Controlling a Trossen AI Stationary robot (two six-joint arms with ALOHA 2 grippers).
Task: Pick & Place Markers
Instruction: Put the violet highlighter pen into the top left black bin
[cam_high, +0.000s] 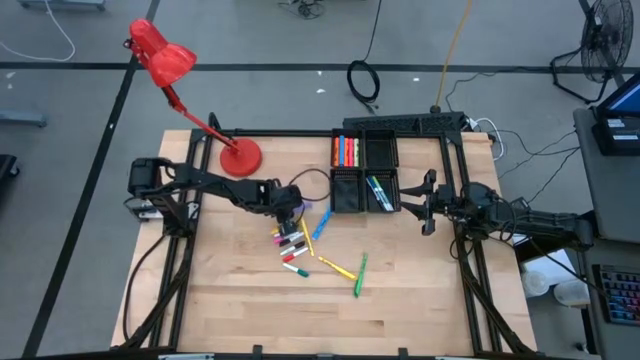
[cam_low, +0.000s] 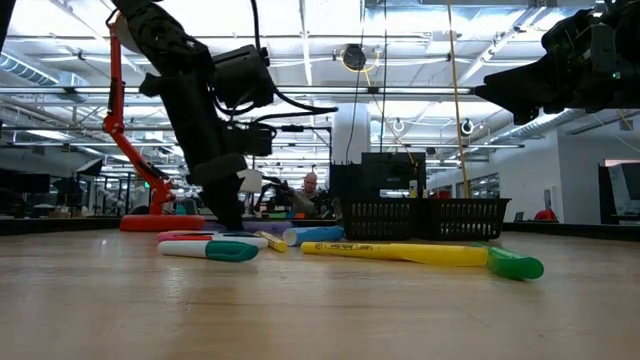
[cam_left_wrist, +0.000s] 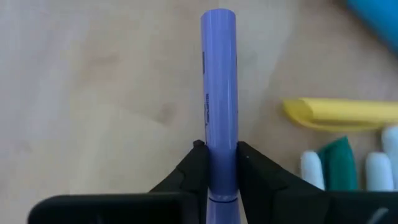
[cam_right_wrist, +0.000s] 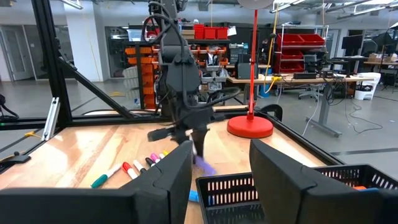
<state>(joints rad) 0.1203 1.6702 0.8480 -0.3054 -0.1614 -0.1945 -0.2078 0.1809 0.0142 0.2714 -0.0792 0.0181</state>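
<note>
My left gripper (cam_high: 290, 212) stands over a loose heap of markers (cam_high: 291, 245) in the middle of the wooden table, shut on a purple marker (cam_left_wrist: 219, 93). The right wrist view shows that marker (cam_right_wrist: 204, 165) poking out below the fingers. A yellow marker (cam_high: 338, 268), a green one (cam_high: 359, 272) and a blue one (cam_high: 321, 226) lie flat nearby. My right gripper (cam_high: 425, 203) waits open at the right, beside the black tray (cam_high: 365, 172). My left gripper pinches the purple marker's barrel (cam_left_wrist: 220, 163) between its two fingers, one on each long side, near one end. The fingers (cam_left_wrist: 194, 169) come slanting down from above. Most of the marker reaches forward past the fingertips, close over the table; whether it rests there I cannot tell.
The tray holds red and orange markers (cam_high: 345, 152) in a far compartment and teal and blue ones (cam_high: 378, 190) in a near one. A red desk lamp (cam_high: 240, 158) stands at the table's far left. Bare wood lies toward the near edge.
</note>
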